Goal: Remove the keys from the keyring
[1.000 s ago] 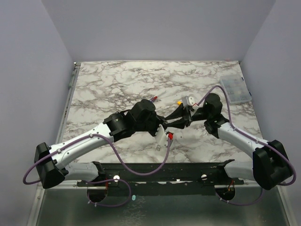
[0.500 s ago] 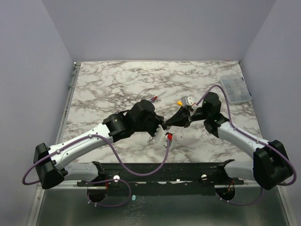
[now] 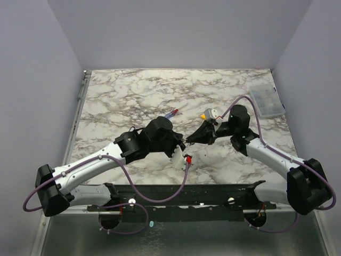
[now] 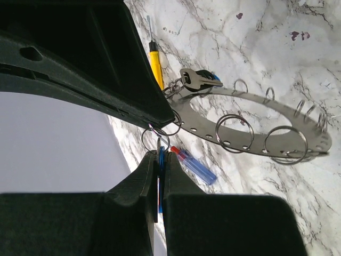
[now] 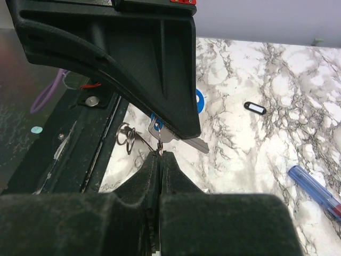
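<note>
Mid-removal: the right gripper [image 5: 160, 156] clamps the keyring [image 4: 200, 124] by its edge while the left gripper [image 4: 159, 156] pinches a blue-tagged key [image 4: 160, 178] just outside that rim. Next, I judge, its small split ring [image 4: 155, 140] must be twisted off the keyring; another key [image 4: 198, 80] hangs nearby on it

Left claw [image 4: 160, 156] clamped, right claw [image 5: 160, 157] clamped

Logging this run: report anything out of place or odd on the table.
Nothing spilled or broken. One small black tag lies loose on the table, apart from the keyring, which the right gripper pinches while the left gripper pinches a blue key on it.
</note>
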